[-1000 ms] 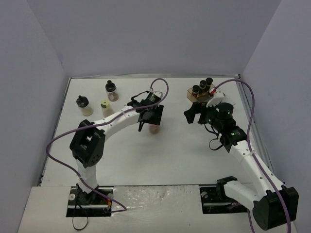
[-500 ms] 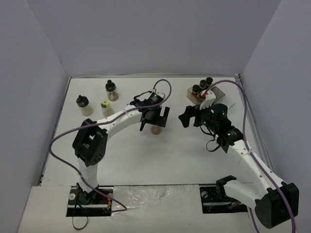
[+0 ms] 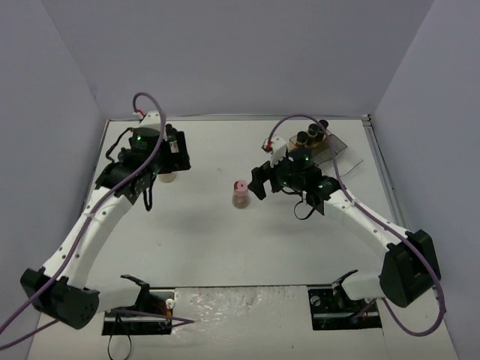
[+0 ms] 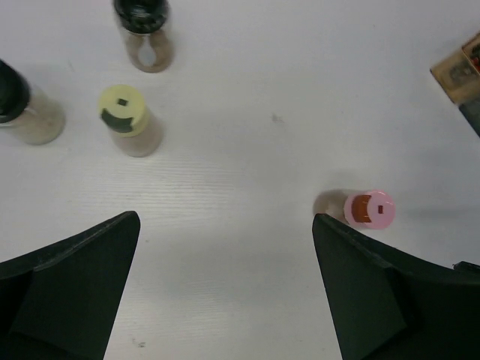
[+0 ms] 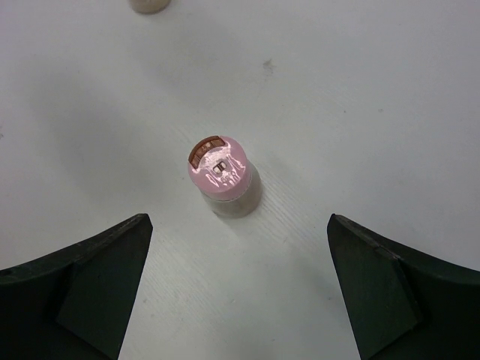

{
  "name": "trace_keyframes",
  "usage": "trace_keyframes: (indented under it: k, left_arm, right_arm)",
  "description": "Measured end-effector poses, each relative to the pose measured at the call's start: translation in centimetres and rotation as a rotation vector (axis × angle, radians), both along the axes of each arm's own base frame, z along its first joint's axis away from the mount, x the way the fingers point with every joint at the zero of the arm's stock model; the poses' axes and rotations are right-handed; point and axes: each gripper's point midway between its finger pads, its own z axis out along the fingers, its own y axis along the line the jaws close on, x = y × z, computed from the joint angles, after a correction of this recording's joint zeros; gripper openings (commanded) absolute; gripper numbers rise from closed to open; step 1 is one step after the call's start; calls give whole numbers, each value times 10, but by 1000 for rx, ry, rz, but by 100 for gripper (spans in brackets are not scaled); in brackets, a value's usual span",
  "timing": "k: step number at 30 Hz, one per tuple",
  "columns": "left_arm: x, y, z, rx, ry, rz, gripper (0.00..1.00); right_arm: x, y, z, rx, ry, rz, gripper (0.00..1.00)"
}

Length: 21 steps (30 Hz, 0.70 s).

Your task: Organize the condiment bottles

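Pink-capped jar's (image 5: 217,171) brown insert (image 5: 207,148): wrist views

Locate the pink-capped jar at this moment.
In the top view, the pink-capped jar stands upright near the middle of the table, untouched, just left of the right gripper, whose open jaws face it.

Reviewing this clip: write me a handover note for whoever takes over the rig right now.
Left gripper: open, empty, above the left side of the table.
Right gripper: open, empty, facing the pink-capped jar, which stands upright mid-table, untouched.
Done: racked black-capped jars stand on the rack, back right.
Left: the pink-capped jar, yellow-capped jar and two loose black-capped jars probably go to the rack next.
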Motion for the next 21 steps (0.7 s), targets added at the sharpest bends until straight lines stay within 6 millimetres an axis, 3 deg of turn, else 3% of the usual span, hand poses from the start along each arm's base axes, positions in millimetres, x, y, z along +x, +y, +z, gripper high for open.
trace_keyframes:
  k: [5,9,12,17,21]
  left_arm:
    - [-28,40,-15,52,-21,72,97]
    - [-50,65,-41,108,-7,120,97]
    - [-59,79,-48,133,-10,155,97]
    - [-58,87,-45,158,-26,181,97]
    - [-56,90,-48,168,-16,192,97]
  right_arm:
    - [5,26,-26,-82,19,145,100]
    - [16,46,-45,-129,28,223,100]
    - [21,54,-63,-161,44,252,96]
    - [19,58,-86,-204,79,282,83]
    - [20,56,-95,-224,89,278,58]
